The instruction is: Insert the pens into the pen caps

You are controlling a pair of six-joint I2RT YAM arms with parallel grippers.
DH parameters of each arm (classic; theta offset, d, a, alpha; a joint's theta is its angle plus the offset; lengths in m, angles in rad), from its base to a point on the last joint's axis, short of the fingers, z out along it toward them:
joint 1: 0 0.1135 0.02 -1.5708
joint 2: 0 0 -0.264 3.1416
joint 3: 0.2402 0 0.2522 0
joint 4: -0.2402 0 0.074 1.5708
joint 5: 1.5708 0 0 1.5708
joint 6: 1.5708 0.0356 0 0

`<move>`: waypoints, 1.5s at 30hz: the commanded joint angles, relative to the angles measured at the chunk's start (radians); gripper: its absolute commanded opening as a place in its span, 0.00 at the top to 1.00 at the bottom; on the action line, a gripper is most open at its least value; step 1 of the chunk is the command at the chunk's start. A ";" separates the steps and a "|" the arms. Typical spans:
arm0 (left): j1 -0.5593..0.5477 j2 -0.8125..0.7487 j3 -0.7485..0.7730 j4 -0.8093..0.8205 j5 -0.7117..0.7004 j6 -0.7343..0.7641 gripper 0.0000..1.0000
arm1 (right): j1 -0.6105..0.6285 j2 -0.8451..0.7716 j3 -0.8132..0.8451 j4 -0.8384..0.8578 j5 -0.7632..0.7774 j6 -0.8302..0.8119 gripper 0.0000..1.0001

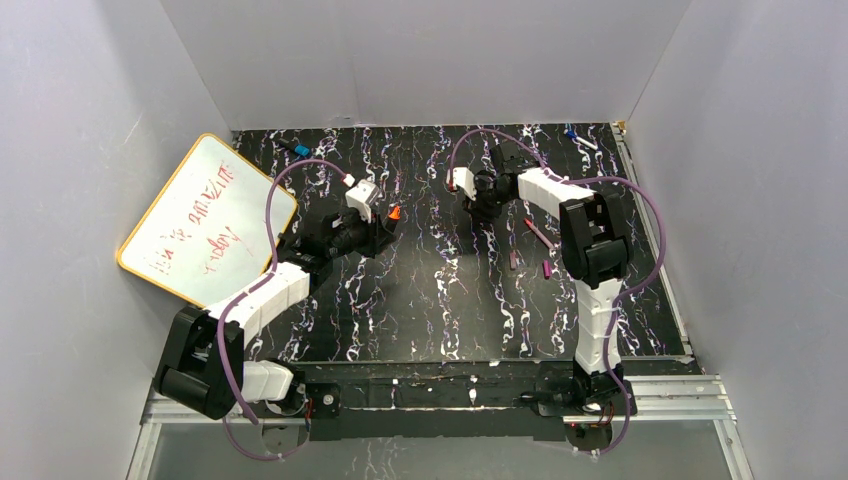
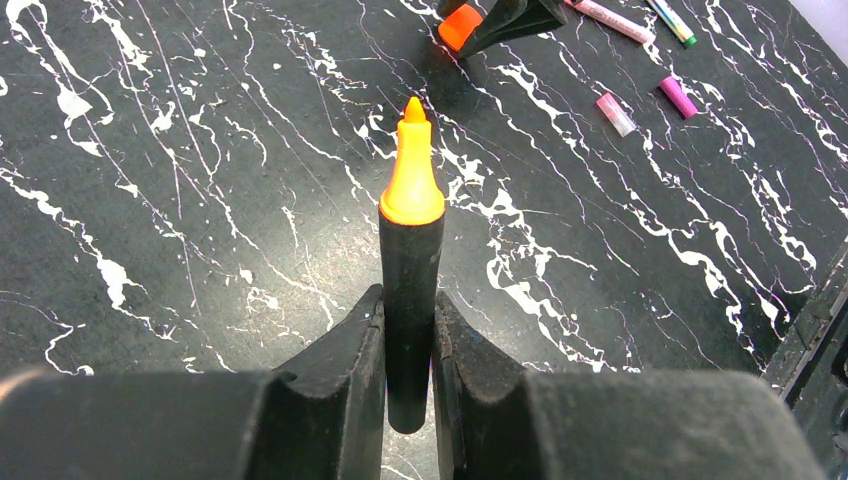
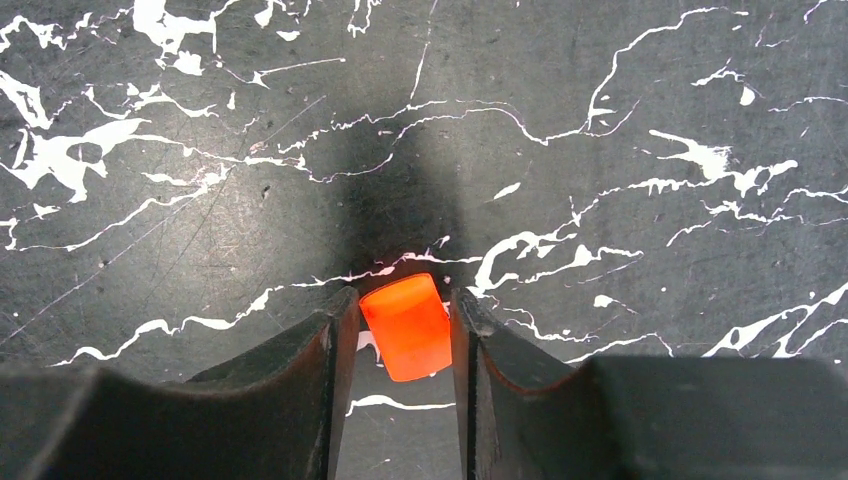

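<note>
Black pen (image 2: 410, 265): likely light, rigid, smooth barrel, could twist. Left claw (image 2: 408, 310) clamped on rear barrel, orange nib free, just right of whiteboard (image 1: 205, 220). Red-orange cap (image 3: 405, 327) farther right of whiteboard, tiny, between right claw (image 3: 402, 296) jaws; cannot tell if gripped. Best pinch cap sides, mouth clear.

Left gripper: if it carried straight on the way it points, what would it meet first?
The pen in the left gripper leads, so its orange tip would arrive first, probably at the orange cap in the right gripper, slightly right of that line. Depth is unclear; only bare tabletop lies between.
</note>
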 commanded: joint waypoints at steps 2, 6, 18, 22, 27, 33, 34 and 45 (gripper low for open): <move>0.009 -0.003 0.005 -0.007 0.001 0.014 1.00 | 0.001 0.000 0.022 -0.043 -0.002 -0.014 0.56; 0.009 -0.004 0.005 -0.006 0.000 0.012 1.00 | 0.001 -0.015 0.002 -0.051 -0.001 -0.006 0.64; 0.011 -0.025 -0.003 -0.008 -0.006 0.011 1.00 | 0.002 -0.037 -0.003 -0.085 -0.003 0.132 0.90; 0.013 -0.038 -0.008 -0.007 -0.010 0.010 1.00 | 0.001 -0.038 0.016 -0.063 0.009 0.329 0.88; 0.015 -0.050 -0.012 -0.004 -0.010 0.007 1.00 | 0.003 -0.040 0.025 -0.016 0.036 0.657 0.99; 0.015 -0.064 -0.017 -0.004 -0.010 0.003 1.00 | 0.020 -0.169 -0.184 0.284 0.212 0.973 0.99; 0.015 -0.066 -0.018 -0.004 -0.011 0.002 1.00 | 0.024 -0.190 -0.213 0.323 0.261 1.028 0.99; 0.015 -0.077 -0.024 0.000 -0.013 -0.005 1.00 | 0.082 -0.079 -0.032 0.006 0.783 1.369 0.99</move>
